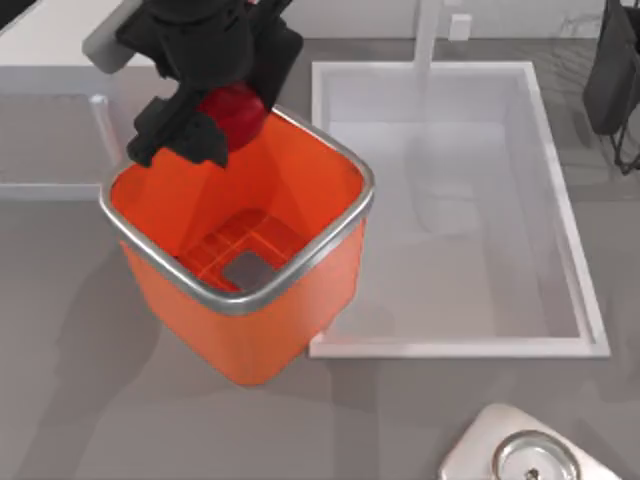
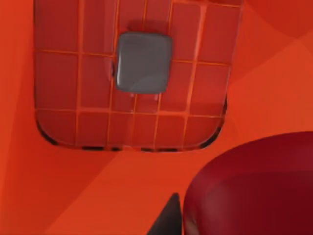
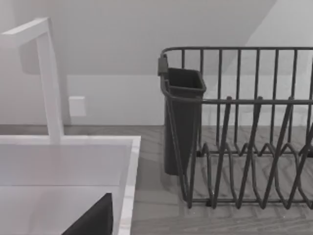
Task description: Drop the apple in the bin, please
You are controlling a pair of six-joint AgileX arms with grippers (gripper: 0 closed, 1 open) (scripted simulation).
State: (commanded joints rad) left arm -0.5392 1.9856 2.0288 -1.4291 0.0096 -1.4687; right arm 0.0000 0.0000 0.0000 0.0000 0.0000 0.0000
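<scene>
While held over the bin: the small round glossy deep-red apple (image 1: pixel 237 112) sits clamped in the left hand (image 1: pixel 222 118), above the bin's far corner by the rim.
Apple, left wrist view: the red curve (image 2: pixel 254 186) hangs above the orange interior.
Bin: large bright-orange square plastic bin (image 1: pixel 262 318) with a silver metal rim, on the grey desk (image 1: pixel 80 400).
Bin contents: a gridded bottom with a grey square patch (image 2: pixel 144 62) at its middle.
Beside the bin: a white rectangular sink basin (image 1: pixel 460 215), touching the bin's right side.
Right hand: parked at the desk's far right (image 1: pixel 612 70); whether it is open, I cannot tell.
Right wrist view: a dark wire dish rack (image 3: pixel 239 127) with a dark cup (image 3: pixel 180 122) hung on its end.
Writing: none readable.
</scene>
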